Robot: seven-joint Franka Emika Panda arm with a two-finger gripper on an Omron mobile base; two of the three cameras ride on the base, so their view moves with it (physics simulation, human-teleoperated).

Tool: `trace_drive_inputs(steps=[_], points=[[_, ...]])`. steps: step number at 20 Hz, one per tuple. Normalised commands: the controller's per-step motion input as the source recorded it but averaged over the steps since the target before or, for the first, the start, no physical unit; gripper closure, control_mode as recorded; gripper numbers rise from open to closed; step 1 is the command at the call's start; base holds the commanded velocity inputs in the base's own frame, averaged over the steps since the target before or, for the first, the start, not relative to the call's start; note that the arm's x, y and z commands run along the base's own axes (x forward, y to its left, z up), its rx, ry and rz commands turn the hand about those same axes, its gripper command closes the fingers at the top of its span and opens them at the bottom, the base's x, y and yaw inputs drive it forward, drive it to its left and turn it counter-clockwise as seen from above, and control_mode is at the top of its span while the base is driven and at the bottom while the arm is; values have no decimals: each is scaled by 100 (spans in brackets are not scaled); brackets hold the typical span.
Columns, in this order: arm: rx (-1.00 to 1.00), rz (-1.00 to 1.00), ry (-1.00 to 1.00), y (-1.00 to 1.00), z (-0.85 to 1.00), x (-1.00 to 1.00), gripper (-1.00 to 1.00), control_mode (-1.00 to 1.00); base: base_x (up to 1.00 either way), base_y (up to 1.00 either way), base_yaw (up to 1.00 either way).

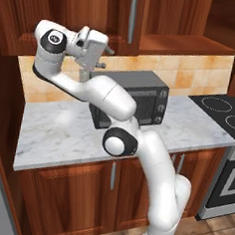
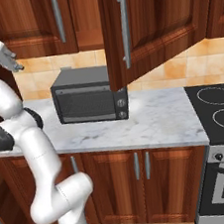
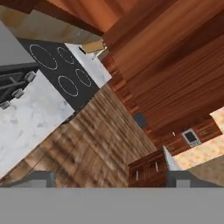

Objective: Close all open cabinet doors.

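the end effector (image 1: 105, 56) is up high at about 10 o'clock in the left base view, above the grey microwave (image 1: 133, 98). its two fingers are apart and hold nothing. one tall cabinet door (image 2: 145, 24) stands open, swung out over the marble desk (image 2: 160, 120), at 12 o'clock in the right base view, with its long silver handle (image 2: 124, 27) facing out. the black stove top (image 2: 219, 112) sits at 3 o'clock. the hand view is tilted, so the big red-brown wood there may be that door.
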Motion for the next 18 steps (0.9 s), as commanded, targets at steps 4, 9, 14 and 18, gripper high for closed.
trace_drive_inputs(steps=[4,9,14,18], points=[[-50,2,-3,-100,-29,-90,-100,-100,0,0,0],[-40,1,-8,-89,-21,-100,-100,-100,0,0,0],[-33,3,-13,-70,-7,-100,-100,-100,0,0,0],[-16,4,-19,-39,49,-100,-100,-100,0,0,0]])
